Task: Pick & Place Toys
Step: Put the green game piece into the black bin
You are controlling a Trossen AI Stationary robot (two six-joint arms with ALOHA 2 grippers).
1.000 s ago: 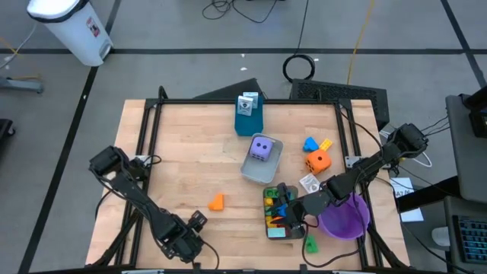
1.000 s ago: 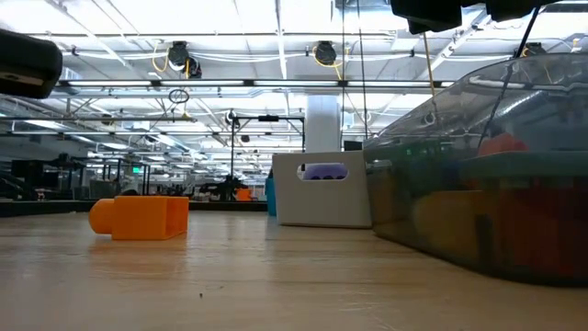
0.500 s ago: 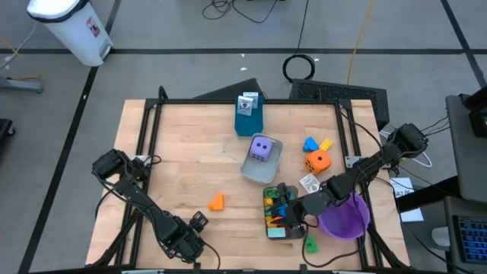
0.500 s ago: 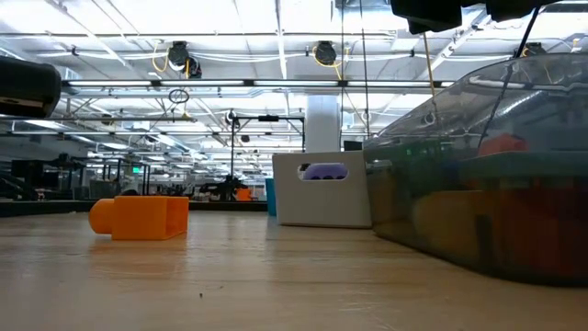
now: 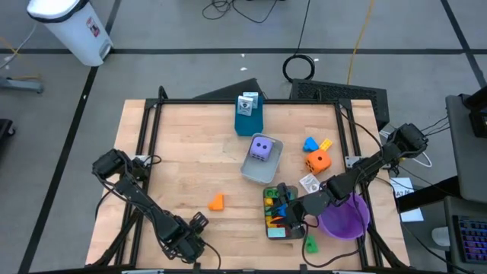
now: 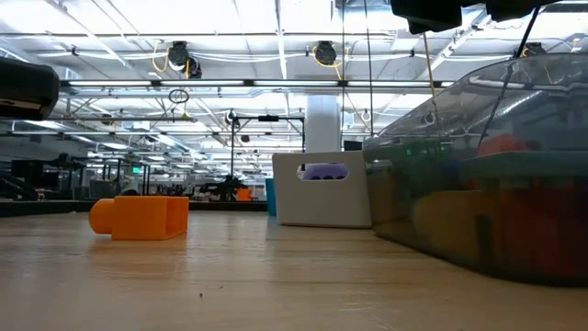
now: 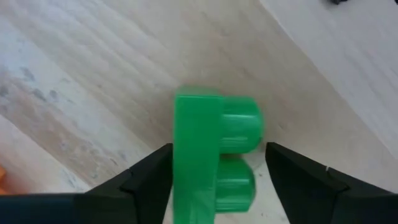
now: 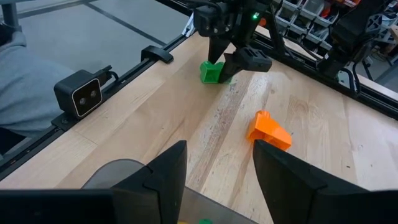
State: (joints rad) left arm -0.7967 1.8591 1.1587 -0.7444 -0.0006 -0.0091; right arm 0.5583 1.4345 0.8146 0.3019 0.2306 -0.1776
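Note:
A green brick (image 7: 211, 149) lies on the table near the front left, its studs sideways. My left gripper (image 7: 219, 149) points down over it, open, with a finger on either side; the right wrist view shows this gripper (image 8: 222, 62) above the brick (image 8: 211, 71). In the high view the gripper (image 5: 186, 245) hides the brick. My right gripper (image 8: 219, 144) hangs open and holds nothing above a dark tray (image 5: 268, 228) with several bricks. An orange brick (image 5: 217, 202) lies on its side mid-table. My left gripper comes at the green brick from above. One finger (image 7: 152, 174) lies close against the brick's flat side (image 7: 181, 140); the other (image 7: 292, 174) stands a small gap away from the studs (image 7: 249, 124). I cannot tell whether the first finger touches. The brick rests on the table.
A grey tray (image 5: 262, 173) holds a purple die (image 5: 262, 148). An orange die (image 5: 317, 160), a blue brick (image 5: 310, 144) and a yellow brick (image 5: 326, 144) lie at the right. A purple bowl (image 5: 346, 217), another green brick (image 5: 310, 243) and a teal box (image 5: 248, 116) also stand here.

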